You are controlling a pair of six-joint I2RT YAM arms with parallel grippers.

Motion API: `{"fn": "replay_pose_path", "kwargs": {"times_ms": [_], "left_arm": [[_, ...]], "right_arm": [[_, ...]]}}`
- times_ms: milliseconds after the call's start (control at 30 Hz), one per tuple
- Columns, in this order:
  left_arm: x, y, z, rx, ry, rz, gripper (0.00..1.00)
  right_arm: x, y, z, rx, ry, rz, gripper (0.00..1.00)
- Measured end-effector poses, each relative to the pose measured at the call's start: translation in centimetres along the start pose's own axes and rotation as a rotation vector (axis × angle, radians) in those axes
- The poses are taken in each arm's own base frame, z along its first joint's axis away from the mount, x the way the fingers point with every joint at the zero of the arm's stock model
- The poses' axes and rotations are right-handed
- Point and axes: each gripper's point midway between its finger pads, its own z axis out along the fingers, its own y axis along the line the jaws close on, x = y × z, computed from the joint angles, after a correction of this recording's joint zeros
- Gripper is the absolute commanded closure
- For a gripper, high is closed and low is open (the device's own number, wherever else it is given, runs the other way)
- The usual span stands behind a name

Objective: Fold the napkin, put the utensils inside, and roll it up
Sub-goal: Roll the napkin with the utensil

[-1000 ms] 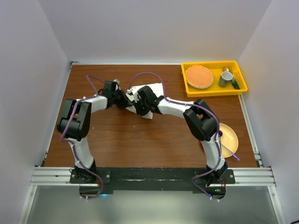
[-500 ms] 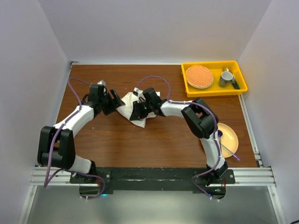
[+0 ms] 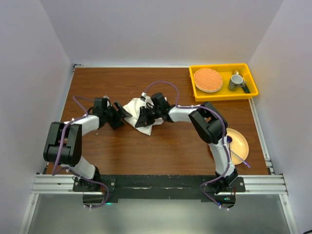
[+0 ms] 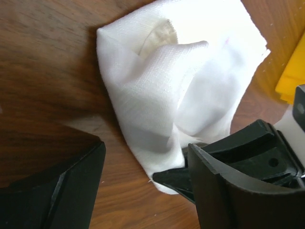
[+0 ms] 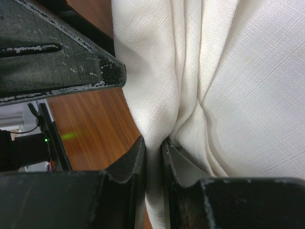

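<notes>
Since the napkin [image 3: 132,106] is soft, light and floppy, you'll want to grab corners, not bunched middles | napkin: crumpled on the table [image 3: 146,146] | right claw [image 5: 153,143]: pinching a fold | left claw [image 4: 145,155]: open, beside it

The napkin [image 3: 132,106] is a plain off-white cloth, bunched into a loose, rumpled heap rather than spread flat. It lies on the bench [image 3: 161,151] a little left of centre, toward the far half. Its layers rise in soft folds with one rounded flap standing up, and a gathered pleat is pinched between the jaws of the right gripper [image 5: 152,148].
</notes>
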Motion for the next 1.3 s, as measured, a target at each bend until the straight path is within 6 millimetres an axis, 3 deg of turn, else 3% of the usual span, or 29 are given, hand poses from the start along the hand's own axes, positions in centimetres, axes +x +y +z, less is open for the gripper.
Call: {"fn": "replay_pose_path", "kwargs": {"times_ms": [100,233,433,600,633,800,1100,1300], "left_arm": [[0.0,-0.4,0.5,0.027,0.007,-0.038,0.38],[0.1,-0.2,1.6,0.029,0.019,-0.080,0.68],[0.1,-0.7,2.2,0.042,0.039,-0.068,0.97],[0.4,-0.7,2.3,0.036,0.063,-0.010,1.00],[0.4,-0.6,2.2,0.030,0.067,0.003,1.00],[0.7,0.2,1.6,-0.011,0.072,0.025,1.00],[1.6,1.4,0.3,-0.081,0.094,0.040,1.00],[1.7,1.6,0.1,-0.100,0.109,0.036,1.00]], "right_arm": [[0.0,0.0,0.0,-0.001,0.001,0.000,0.97],[0.1,0.1,0.0,-0.006,0.004,0.003,0.95],[0.2,0.0,0.0,-0.007,0.011,-0.013,0.85],[0.3,-0.1,-0.1,0.009,0.030,-0.052,0.57],[0.2,0.0,-0.3,0.015,0.037,-0.065,0.47],[0.1,0.3,-2.2,0.135,0.056,-0.144,0.31],[-0.1,1.1,-4.8,0.345,0.071,-0.236,0.28],[-0.2,3.7,-3.5,0.436,0.038,-0.375,0.29]]}}
